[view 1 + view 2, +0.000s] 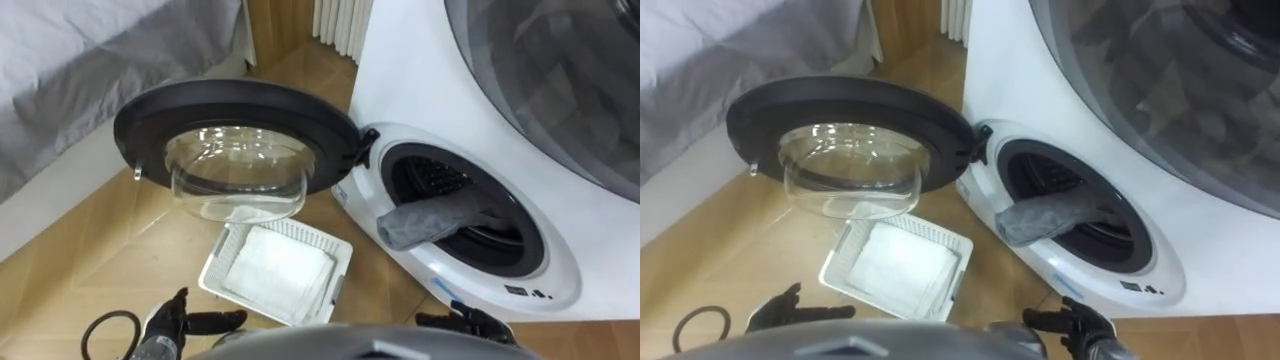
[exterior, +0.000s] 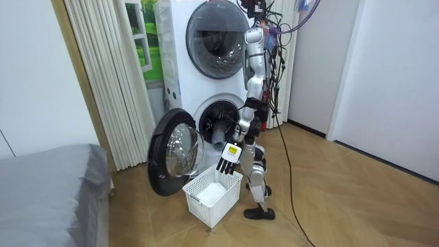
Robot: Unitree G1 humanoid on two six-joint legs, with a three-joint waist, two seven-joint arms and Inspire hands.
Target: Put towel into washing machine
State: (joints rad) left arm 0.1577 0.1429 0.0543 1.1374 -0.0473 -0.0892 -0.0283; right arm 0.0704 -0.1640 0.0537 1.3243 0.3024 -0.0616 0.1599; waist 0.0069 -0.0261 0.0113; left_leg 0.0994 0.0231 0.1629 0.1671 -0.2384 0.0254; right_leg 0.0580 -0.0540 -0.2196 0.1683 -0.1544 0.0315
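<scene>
The white, smooth-fronted washing machine (image 1: pixel 400 90) fills the right of the frame. Its round door (image 1: pixel 235 105) is swung open at centre left, a black ring around a clear, domed glass bowl (image 1: pixel 240 180). A soft grey towel (image 1: pixel 425 222) lies rolled in the dark drum mouth, one end drooping over the lip. At lower centre, a white slatted plastic basket (image 1: pixel 215 265) on the wood floor (image 1: pixel 120 250) holds a folded white cloth (image 1: pixel 280 272). A small dark label (image 1: pixel 525 292) is too small to read. The left hand (image 1: pixel 190 322) at lower left and the right hand (image 1: pixel 470 322) at lower right have their fingers spread and empty.
</scene>
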